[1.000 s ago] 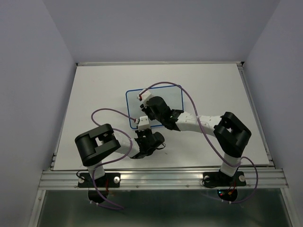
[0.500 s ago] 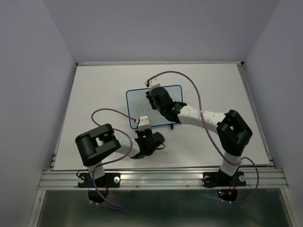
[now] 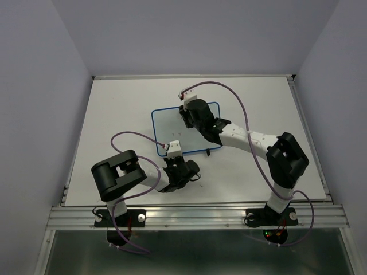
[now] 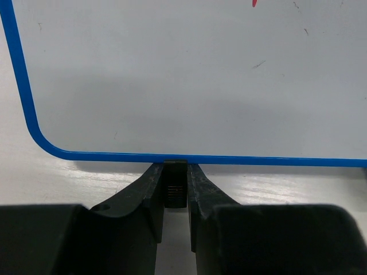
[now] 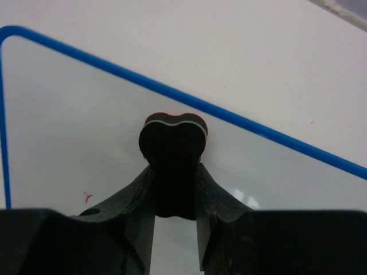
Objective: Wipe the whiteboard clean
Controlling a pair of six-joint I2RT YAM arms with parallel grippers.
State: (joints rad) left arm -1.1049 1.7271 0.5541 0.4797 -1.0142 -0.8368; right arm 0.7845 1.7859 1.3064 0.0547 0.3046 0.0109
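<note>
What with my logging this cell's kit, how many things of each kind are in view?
Blue-framed white rectangular whiteboard: 1
Black lobed eraser block: 1
Black two-finger grippers: 2 (left gripper, right gripper)
Purple cables: 2 (left cable, right cable)
Total: 6

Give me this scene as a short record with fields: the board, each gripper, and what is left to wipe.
board: whiteboard, with a blue frame
left gripper: shut on the black foot at the board's near edge
right gripper: shut on the black eraser, held above the board close to its far frame edge
left to wipe: small red mark; faint specks
</note>
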